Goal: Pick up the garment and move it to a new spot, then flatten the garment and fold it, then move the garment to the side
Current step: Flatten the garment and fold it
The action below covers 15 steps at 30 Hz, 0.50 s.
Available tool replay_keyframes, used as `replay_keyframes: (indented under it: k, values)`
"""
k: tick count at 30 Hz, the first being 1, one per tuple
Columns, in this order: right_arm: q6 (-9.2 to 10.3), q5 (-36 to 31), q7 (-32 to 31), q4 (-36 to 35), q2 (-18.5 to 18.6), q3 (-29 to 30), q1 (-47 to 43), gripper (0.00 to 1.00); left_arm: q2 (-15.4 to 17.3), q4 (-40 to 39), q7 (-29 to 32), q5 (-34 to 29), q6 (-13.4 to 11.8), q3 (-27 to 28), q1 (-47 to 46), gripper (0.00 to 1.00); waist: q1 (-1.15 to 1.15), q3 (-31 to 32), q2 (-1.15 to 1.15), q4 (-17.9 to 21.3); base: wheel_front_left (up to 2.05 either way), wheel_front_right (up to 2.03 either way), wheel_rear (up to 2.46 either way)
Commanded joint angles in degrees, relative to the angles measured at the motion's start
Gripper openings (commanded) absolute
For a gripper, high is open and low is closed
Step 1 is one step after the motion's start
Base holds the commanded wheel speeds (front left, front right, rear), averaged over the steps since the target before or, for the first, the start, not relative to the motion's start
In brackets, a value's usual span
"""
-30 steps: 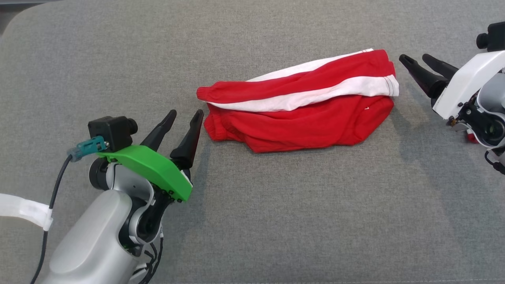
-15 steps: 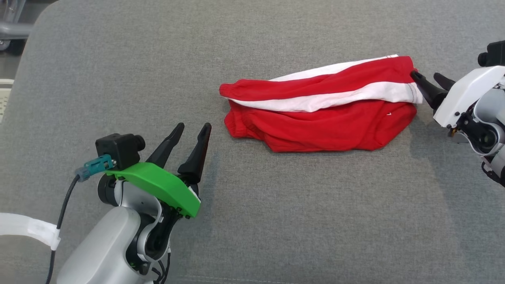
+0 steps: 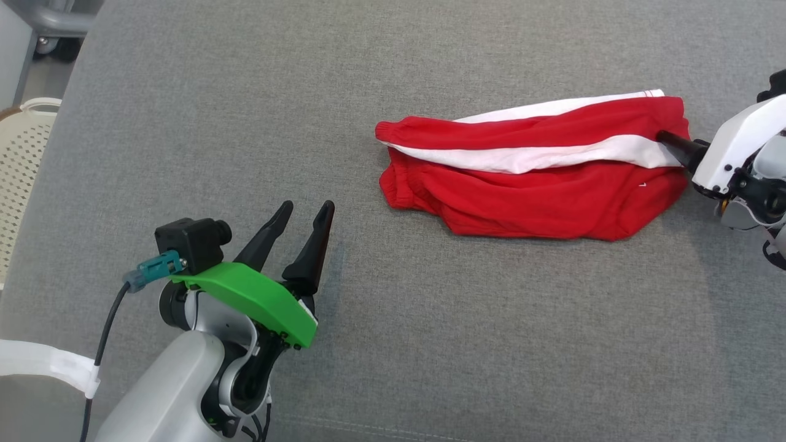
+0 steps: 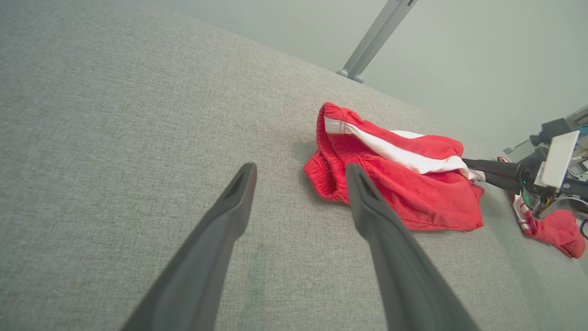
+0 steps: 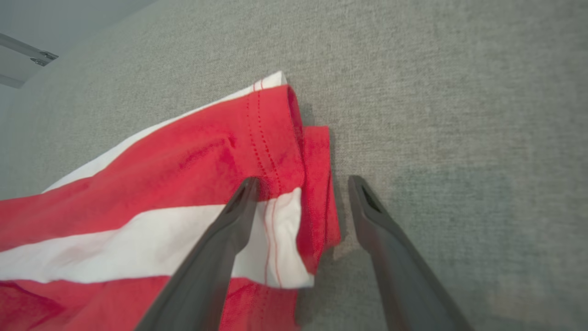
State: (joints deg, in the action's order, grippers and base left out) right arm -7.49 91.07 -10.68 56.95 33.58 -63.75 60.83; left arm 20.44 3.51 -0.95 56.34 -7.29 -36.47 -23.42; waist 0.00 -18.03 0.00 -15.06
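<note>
The garment, red with white stripes, lies folded into a long bundle on the grey cushion, right of centre. My right gripper stands open astride its right-hand edge: one finger rests over the white stripe, the other over bare cushion just past the hem. In the head view the right gripper touches the garment's right end. My left gripper is open at the lower left, a short way from the garment's left cuff, with nothing between its fingers.
A cream perforated basket stands off the cushion's left edge, with a metal frame beyond the far left corner. Another red cloth lies behind the right arm. Bare cushion stretches in front of and behind the garment.
The head camera has shifted, sliding the scene right and down. My right gripper has moved down to the garment's right end and now straddles its edge. The left gripper has shifted a little sideways at the same height.
</note>
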Motion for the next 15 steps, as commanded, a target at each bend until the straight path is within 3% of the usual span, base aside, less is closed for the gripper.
replay_keyframes:
  k: [1,9,15]
  values:
    - [0.0,0.32,-1.0,0.98,-0.01,-0.06,0.64,1.0,-0.23,-0.22,-0.14,-0.08,-0.08,0.05,0.75,1.0,0.0,-0.28,0.0,-0.46,0.0,0.0,0.0]
    - [0.02,2.74,-11.98,6.38,-2.45,-0.02,2.88,1.0,-0.27,0.0,-0.09,0.32,-0.15,0.01,1.04,1.0,0.0,-0.6,0.0,-1.79,0.0,0.0,0.0]
    - [-0.01,3.52,-12.81,3.63,-3.36,0.54,1.96,1.0,-0.53,0.28,-0.3,0.67,-0.19,-0.07,1.42,1.0,0.0,-0.42,0.0,-2.13,0.0,0.0,0.0]
